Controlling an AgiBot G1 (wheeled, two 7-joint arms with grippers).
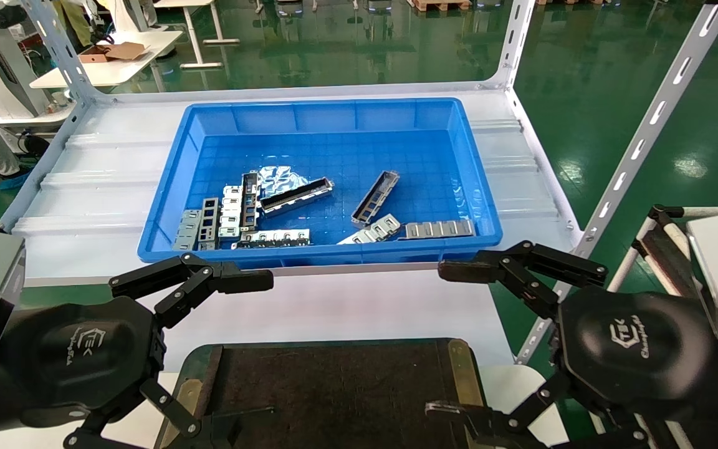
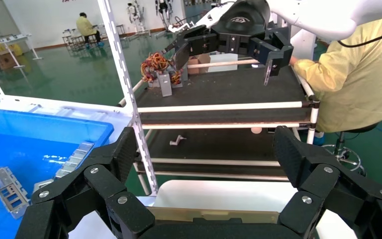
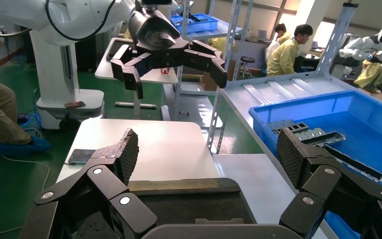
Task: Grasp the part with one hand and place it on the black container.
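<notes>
The part [image 1: 376, 197], a grey channel with ladder-like cutouts, lies slanted in the right half of a blue bin [image 1: 321, 252]; it also shows in the left wrist view [image 2: 7, 190]. The black container [image 1: 334, 386] sits at the near edge, below the bin, with brass strips along its sides [image 2: 214, 215]. My left gripper [image 1: 250, 355] hovers open over the container's left end, holding nothing. Over the container's right end my right gripper [image 1: 437, 340] is also open and empty. Both hands are well short of the bin.
Other metal pieces lie in the bin: a long dark trough bar [image 1: 296, 194], flat tabbed strips [image 1: 439, 229] and a cluster at the left [image 1: 222, 218]. A slotted white shelf upright [image 1: 639, 143] rises at the right, with a cart [image 2: 219, 107] and a seated person [image 2: 358, 79] beyond it.
</notes>
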